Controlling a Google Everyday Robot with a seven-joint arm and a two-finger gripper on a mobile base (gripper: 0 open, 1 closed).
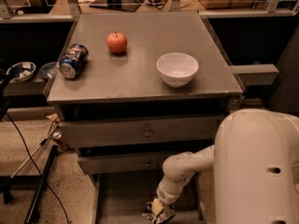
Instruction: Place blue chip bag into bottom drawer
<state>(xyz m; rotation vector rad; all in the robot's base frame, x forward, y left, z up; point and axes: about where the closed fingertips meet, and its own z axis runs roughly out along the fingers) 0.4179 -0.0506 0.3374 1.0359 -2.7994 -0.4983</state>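
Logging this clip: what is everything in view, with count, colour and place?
apple: one, red, back left of the cabinet top
soda can: one, blue, on its side at the top's left edge
bowl: one, white, right of centre on the top
cabinet: one, grey, centre
upper drawers: two, grey, small knobs, under the top
bottom drawer: one, grey, pulled open near the floor
small dishes: two, pale, on the shelf left of the cabinet
stand: one, black, on the floor at left
blue chip bag: cannot be made out
robot body: one, white, lower right
arm: one, white, reaching down
hand: one, low over the open bottom drawer
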